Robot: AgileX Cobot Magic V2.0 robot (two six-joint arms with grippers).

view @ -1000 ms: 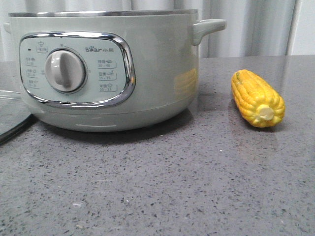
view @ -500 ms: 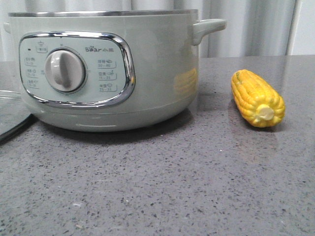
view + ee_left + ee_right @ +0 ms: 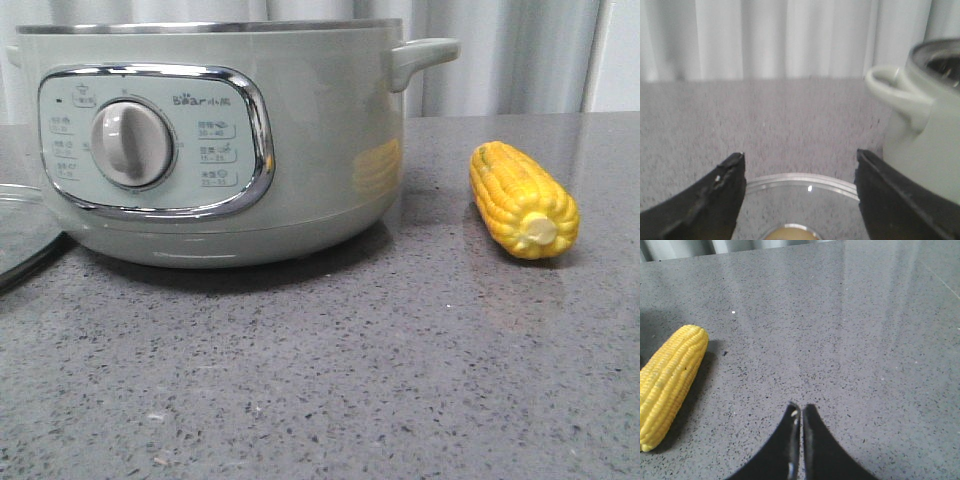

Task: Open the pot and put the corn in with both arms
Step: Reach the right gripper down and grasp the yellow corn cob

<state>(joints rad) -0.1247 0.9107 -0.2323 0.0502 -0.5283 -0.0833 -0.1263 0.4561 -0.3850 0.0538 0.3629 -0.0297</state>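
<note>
The large round pale grey-green electric pot is sitting on the left half of the speckled dark grey stone table, steel rim on top, no lid on it. A chrome-framed control panel is facing the front camera, with 1 beige dial and a "Bear" logo beside it; 1 side handle is sticking out to the right. The bright yellow corn cob is lying on the table to the right of the pot, apart from it, rows of kernels showing, pale stub end pointing toward the camera; its yellow is reflecting on the pot wall. The flat round glass lid is lying flat on the table at the pot's left, just beside its base.

Left gripper is hovering over the lid rim, fingers spread wide apart, holding nothing, the pot's other handle near. Right gripper is hanging over bare table with fingers pressed together, empty, the corn lying off to one side, not touching.
</note>
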